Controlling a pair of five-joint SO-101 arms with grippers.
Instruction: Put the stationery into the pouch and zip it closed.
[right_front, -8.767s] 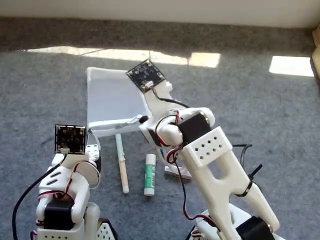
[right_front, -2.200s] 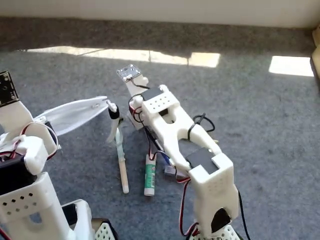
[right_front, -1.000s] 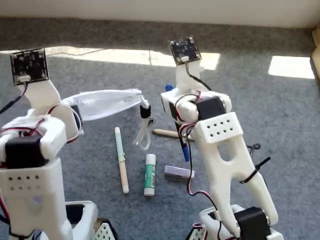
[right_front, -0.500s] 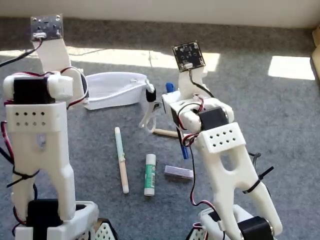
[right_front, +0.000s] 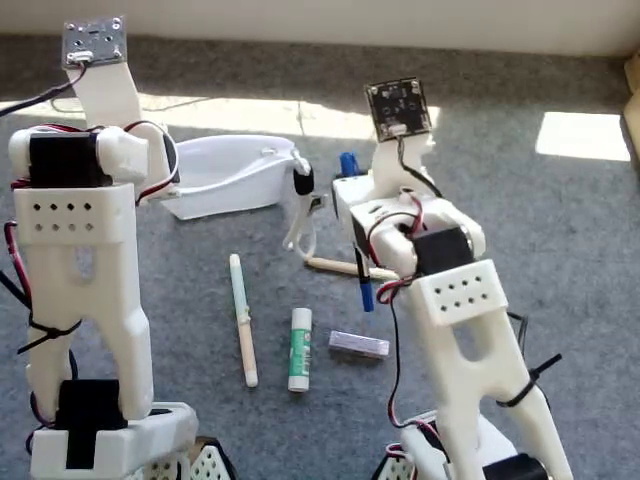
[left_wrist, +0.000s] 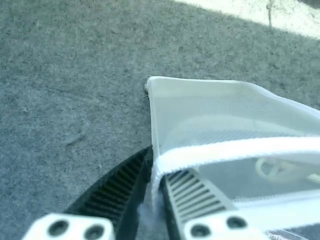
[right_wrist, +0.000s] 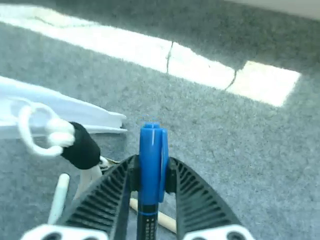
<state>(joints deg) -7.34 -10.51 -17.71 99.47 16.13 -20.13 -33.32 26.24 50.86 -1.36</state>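
Left wrist view, left fingers (left_wrist: 117, 187) clamped on the pouch (left_wrist: 225, 115); right fingers (right_wrist: 105, 200) clamped on a blue pen (right_wrist: 151, 150)

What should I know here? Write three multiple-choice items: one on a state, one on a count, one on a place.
1. The white mesh pouch is: A) clamped at its edge by the left gripper B) lying untouched C) folded in half
2. Stationery pieces on the grey carpet: A) two B) four C) six
3. The blue marker pen is: A) inside the pouch B) between the right gripper's fingers C) on the carpet
Answers: A, fingers pinch its rim; B, pale green pen, green glue stick, small pale block, wooden pencil; B, fingers grip it upright.
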